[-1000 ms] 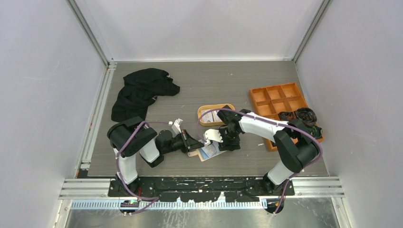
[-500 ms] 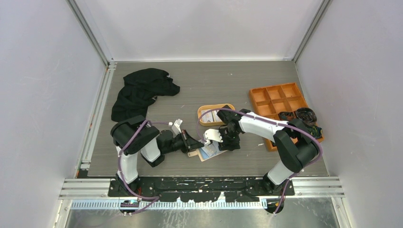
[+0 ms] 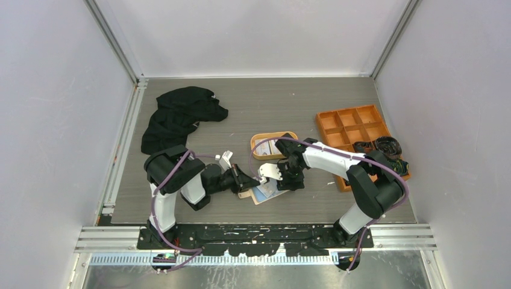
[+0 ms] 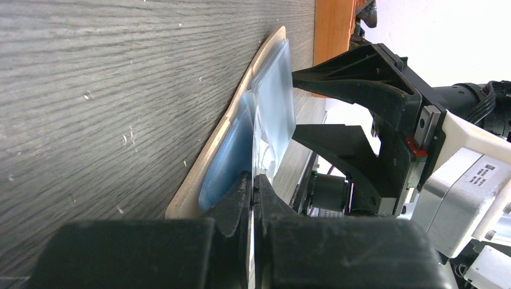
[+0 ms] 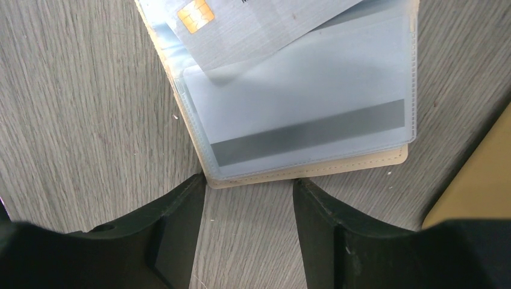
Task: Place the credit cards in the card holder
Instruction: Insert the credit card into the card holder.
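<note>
Card holder [image 3: 265,194] lies open on grey table [image 3: 271,108], centre-front, clear pockets up; right gripper [image 5: 248,183] stands half-wide, jaws straddling the holder's near edge, gripping nothing, not visibly pinning it; left gripper [image 4: 254,183] pinched flat on a credit card [image 5: 259,27], chip end angled across the pocket mouth; striped card [image 5: 313,129] sits inside the clear sleeve; risks, as I judge: holder unpinned, so a push may slide it; skewed card corner may snag the sleeve lip and buckle, or ride over the plastic; sleeve looks occupied, so friction could drag the card from the pinch
</note>
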You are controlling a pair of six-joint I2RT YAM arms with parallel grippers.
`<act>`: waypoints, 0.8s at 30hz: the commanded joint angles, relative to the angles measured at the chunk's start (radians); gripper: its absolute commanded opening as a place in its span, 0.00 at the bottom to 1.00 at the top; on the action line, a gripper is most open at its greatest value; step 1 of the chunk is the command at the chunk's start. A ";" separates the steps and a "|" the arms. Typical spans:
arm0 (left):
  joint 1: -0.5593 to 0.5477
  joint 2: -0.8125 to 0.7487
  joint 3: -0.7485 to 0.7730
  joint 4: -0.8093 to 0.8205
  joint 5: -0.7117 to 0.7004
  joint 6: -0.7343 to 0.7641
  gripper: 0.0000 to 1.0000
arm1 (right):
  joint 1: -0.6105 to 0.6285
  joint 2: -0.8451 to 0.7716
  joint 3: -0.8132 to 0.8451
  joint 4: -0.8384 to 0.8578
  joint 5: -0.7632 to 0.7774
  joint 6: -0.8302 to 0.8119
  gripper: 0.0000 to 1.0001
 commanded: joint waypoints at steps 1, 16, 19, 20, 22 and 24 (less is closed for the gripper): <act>-0.004 0.015 0.013 0.050 -0.006 -0.004 0.00 | 0.014 0.027 0.006 0.007 -0.035 0.013 0.60; -0.024 0.053 0.027 0.050 -0.003 -0.069 0.00 | 0.017 0.027 0.007 0.009 -0.035 0.015 0.59; -0.024 0.051 0.022 0.050 -0.001 -0.087 0.00 | 0.018 0.027 0.008 0.009 -0.035 0.015 0.59; -0.024 0.055 0.024 0.050 0.004 -0.092 0.00 | 0.018 0.027 0.008 0.008 -0.034 0.015 0.59; -0.024 0.069 0.036 0.046 0.017 -0.104 0.00 | 0.018 0.026 0.008 0.010 -0.033 0.016 0.59; -0.024 0.092 0.053 0.039 0.040 -0.120 0.00 | 0.019 0.025 0.007 0.011 -0.033 0.017 0.59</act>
